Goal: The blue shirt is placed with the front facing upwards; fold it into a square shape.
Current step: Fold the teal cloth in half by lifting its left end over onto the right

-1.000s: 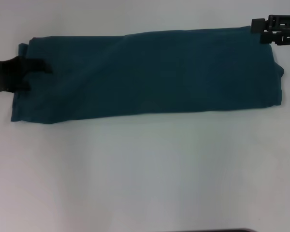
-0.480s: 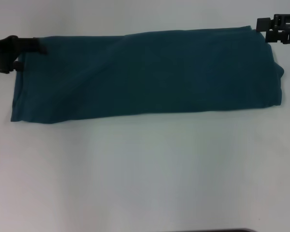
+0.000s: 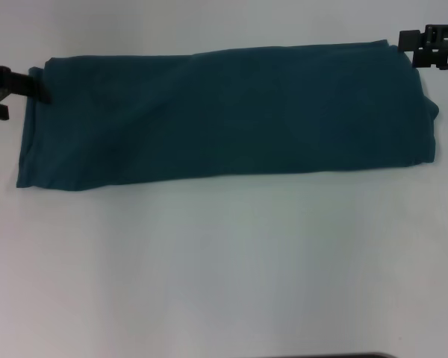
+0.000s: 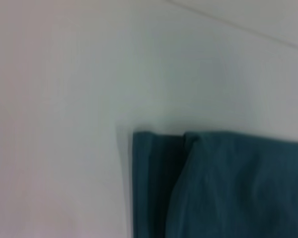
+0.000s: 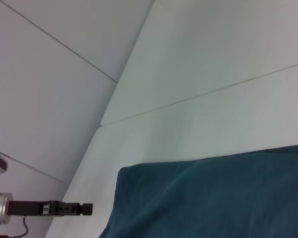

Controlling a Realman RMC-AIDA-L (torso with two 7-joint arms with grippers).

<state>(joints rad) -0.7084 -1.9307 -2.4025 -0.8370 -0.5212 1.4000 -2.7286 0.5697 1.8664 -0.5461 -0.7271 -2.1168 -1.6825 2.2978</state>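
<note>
White table (image 3: 224, 268), flat and pale, fills most of my head view.

The blue shirt (image 3: 231, 115) lies on the table's far half as one long band running from my left side to my right, several layers thick. No lettering shows on the upper face, only plain teal cloth with soft diagonal creases. The left end is cut square; the right end bulges slightly about midway along its edge. My left wrist view shows the band's far left corner (image 4: 154, 144) with stacked layers visible at the edge, lying flat on the table.

My left gripper (image 3: 19, 88) sits at the shirt's far left corner, its dark tip just touching or overlapping the cloth edge. Its fingers are parted, though I cannot tell how far, and are not gripping any cloth.

My right gripper (image 3: 431, 46) is at the far right corner of the band, just beside the cloth. Its finger spread is not readable either, and no hold on the cloth is visible.
</note>
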